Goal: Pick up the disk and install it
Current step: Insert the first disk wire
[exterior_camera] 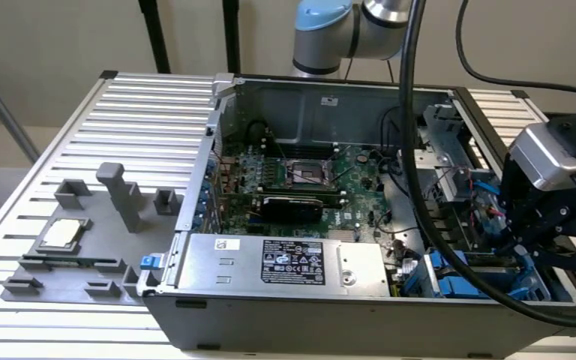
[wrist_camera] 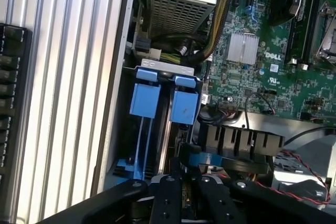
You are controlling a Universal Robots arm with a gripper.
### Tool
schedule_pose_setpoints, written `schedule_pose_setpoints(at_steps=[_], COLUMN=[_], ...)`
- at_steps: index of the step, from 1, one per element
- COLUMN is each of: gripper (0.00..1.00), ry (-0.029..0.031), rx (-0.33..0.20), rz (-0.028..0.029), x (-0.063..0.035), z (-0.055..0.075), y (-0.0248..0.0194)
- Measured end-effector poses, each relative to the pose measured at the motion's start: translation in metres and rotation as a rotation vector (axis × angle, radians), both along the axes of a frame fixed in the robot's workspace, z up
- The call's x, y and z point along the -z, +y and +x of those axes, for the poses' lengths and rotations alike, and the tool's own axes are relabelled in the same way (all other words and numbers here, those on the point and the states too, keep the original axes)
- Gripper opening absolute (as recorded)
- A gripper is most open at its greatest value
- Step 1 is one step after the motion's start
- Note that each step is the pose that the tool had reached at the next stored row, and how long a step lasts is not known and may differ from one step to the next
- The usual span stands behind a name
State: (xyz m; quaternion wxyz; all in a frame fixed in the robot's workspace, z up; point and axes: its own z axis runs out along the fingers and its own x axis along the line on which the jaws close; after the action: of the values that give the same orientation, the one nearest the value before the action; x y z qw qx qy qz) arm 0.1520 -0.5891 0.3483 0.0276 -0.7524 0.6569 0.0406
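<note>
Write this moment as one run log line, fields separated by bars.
gripper: over drive bay, case corner | disk: in bay, blue carrier visible | fingers: state unclear | power supply: in case

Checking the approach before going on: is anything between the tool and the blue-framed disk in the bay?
Nothing visible does. The tool hangs directly over the blue-framed disk; the cable bundle lies off to one side, not between them.

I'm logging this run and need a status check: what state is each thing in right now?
computer case, open, side panel off.
disk, apparently in its blue carrier, slotted on edge in the drive bay.
claw, hovering over the drive bay.
chip, lying on the grey fixture, outside the case.
</note>
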Motion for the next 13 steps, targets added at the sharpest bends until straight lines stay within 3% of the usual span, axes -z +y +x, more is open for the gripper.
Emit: schedule_pose_setpoints(at_steps=[8,13], gripper=[0.0,0.0], ry=[-0.0001,-0.0002], rx=[0.017,0.019], rz=[-0.0272,-0.0358], x=[0.002,0.0035], z=[-0.0044,-0.0088], y=[0.0009,0.0052])
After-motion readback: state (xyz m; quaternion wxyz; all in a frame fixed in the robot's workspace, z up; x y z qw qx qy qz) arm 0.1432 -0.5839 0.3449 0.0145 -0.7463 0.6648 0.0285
